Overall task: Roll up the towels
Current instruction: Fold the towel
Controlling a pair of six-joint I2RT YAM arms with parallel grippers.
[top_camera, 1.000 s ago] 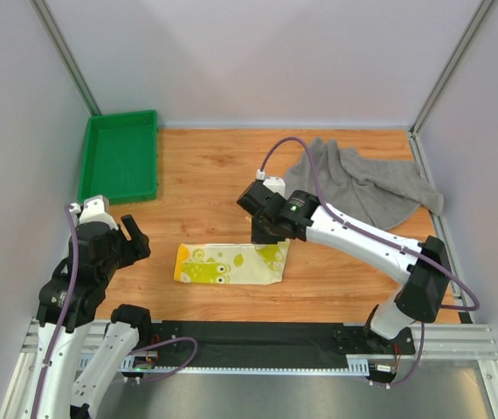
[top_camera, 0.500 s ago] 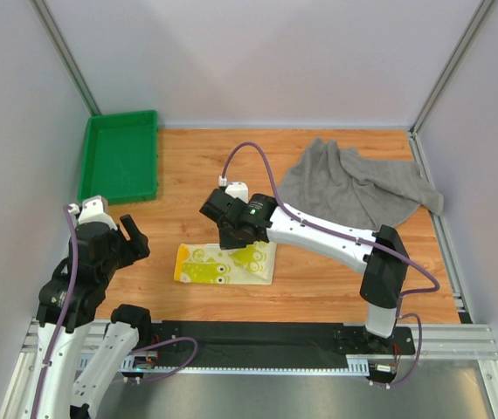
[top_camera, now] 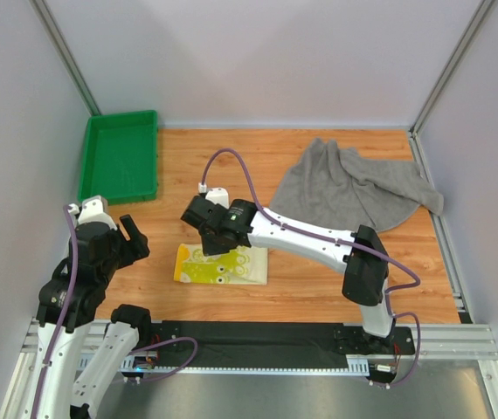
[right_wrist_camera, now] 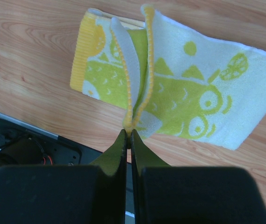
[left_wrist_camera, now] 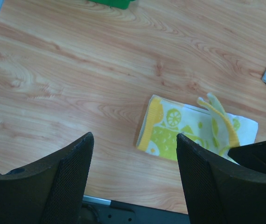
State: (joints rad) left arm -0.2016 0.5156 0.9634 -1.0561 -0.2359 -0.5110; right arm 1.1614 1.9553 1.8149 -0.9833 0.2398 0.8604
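At the near left corner of the table [top_camera: 301, 288], the left gripper [top_camera: 132, 234] is held raised with its jaws spread wide and nothing between them, well apart from any cloth; it is unchanged from a second ago. Just beyond the near edge, left of centre, the printed towel [top_camera: 223, 271] is laid flat on the wood. Its yellow-hemmed edge is pinched in the fully closed right gripper [right_wrist_camera: 127, 133] and lifted as a doubled flap above the layer beneath. Over the last second that edge is seen to be carried leftward from the towel's right end to a spot above its left half, so the strip lying on the table is shortened and part of it is now doubled over. A turn-over of the cloth is therefore judged to be under way, though what is formed looks like a loose fold rather than a tight roll, and the pinched edge is not yet set down. Toward the far right corner the grey towel [top_camera: 354, 188] is left crumpled and unmoved, its rolling not yet begun. At the far left corner a green tray [top_camera: 118, 161] is seated.
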